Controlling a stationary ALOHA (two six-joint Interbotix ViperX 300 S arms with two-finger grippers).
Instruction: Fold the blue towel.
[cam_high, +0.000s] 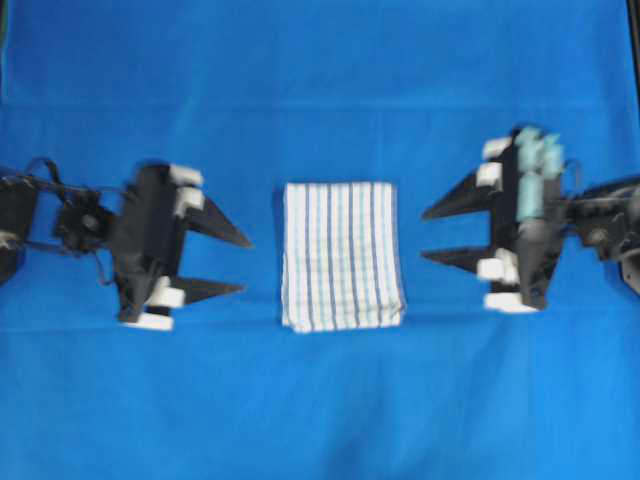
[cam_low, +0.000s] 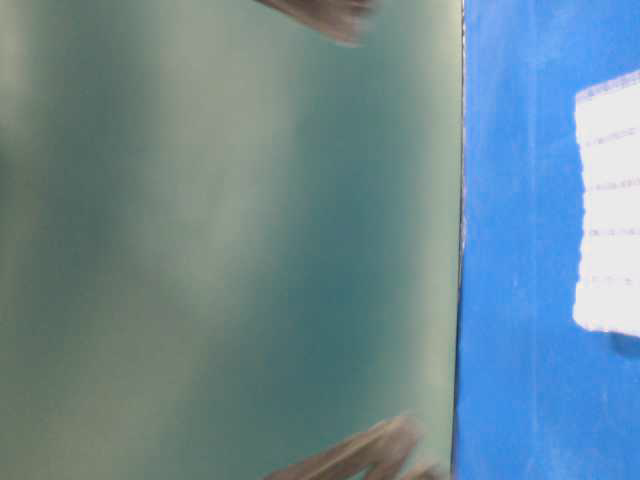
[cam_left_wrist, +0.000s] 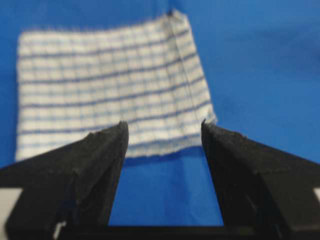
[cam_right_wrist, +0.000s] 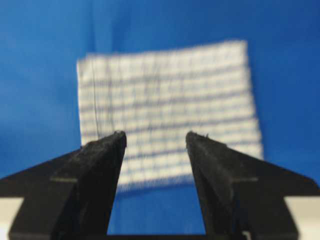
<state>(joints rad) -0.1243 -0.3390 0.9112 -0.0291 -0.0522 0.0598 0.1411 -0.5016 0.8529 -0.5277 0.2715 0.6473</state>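
Both grippers, left and right, gape empty beside folded blue-striped white towel

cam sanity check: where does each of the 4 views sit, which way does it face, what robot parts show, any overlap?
Overhead: above the table, looking down; blue-striped white towel between left gripper and right gripper, both open.
Table-level: low, rotated sideways; mostly green backdrop, towel at right edge, blurred dark robot parts top and bottom.
Left wrist: behind the open jaws, facing the towel.
Right wrist: same, from the opposite side.
Shared: towel in all four.
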